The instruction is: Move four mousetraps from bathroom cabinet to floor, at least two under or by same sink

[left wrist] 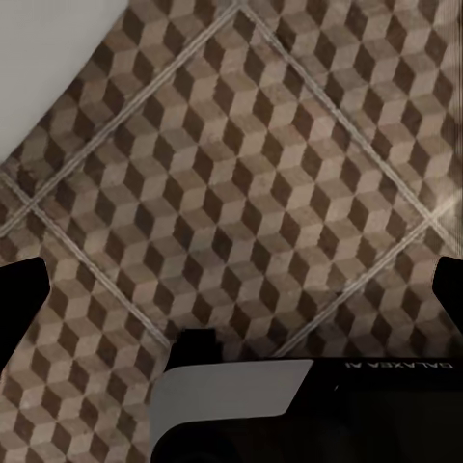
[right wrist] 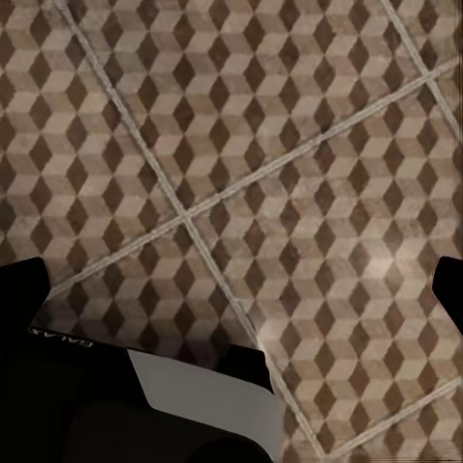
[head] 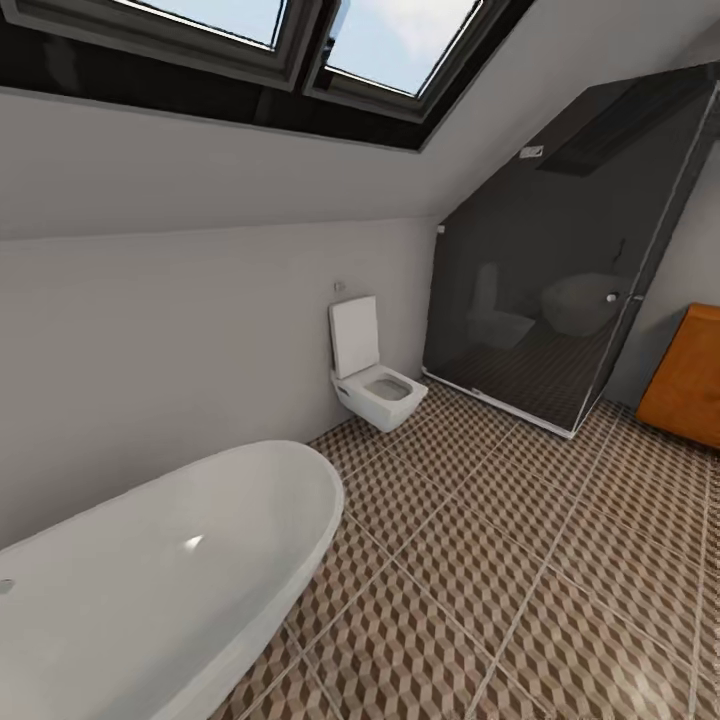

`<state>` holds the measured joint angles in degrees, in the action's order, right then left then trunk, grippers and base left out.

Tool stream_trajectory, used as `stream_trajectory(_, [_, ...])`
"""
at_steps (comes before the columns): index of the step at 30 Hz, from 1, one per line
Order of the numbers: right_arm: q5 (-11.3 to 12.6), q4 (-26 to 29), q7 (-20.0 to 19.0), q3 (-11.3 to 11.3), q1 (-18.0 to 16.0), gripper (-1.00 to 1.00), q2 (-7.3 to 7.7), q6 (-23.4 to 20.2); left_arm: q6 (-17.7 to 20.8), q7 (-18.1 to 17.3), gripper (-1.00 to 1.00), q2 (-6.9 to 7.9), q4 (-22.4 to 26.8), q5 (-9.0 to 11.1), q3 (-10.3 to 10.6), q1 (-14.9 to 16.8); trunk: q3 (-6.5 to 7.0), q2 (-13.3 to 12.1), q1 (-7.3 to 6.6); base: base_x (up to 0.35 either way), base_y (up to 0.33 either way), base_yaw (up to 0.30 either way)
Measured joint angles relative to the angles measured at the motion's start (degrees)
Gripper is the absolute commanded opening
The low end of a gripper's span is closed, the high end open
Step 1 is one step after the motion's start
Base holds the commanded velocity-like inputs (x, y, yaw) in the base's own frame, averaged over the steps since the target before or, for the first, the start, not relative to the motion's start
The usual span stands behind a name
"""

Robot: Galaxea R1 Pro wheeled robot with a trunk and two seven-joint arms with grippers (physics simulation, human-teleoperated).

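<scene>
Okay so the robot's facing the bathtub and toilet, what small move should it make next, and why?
Probably turn the base to the right, toward the orange-brown cabinet. It sits cut off at the head view's right edge, past the dark glass shower, while the bathtub fills the lower left and the toilet sits near the middle. Both wrist views show bare tiled floor, with nothing between the fingers.

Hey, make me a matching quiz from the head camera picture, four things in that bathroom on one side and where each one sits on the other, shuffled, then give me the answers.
Things:
1. bathtub
2. toilet
3. shower enclosure
4. cabinet

Places:
A. right edge of the picture
B. far wall, lid raised
C. near left corner
D. far corner under the sloped ceiling

Pairs: 1-C, 2-B, 3-D, 4-A
</scene>
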<state>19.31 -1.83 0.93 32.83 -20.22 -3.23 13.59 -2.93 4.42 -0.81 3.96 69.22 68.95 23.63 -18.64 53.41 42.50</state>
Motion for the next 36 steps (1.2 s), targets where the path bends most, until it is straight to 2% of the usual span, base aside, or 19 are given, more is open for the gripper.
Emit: stream_trajectory(36, [0.0,0.0,-0.01,0.05,-0.01,1.0,0.0,0.0,0.0,0.0,1.0,0.0,0.0,0.0,0.08,0.0,1.88,0.0,0.0,0.0,0.0,-0.272])
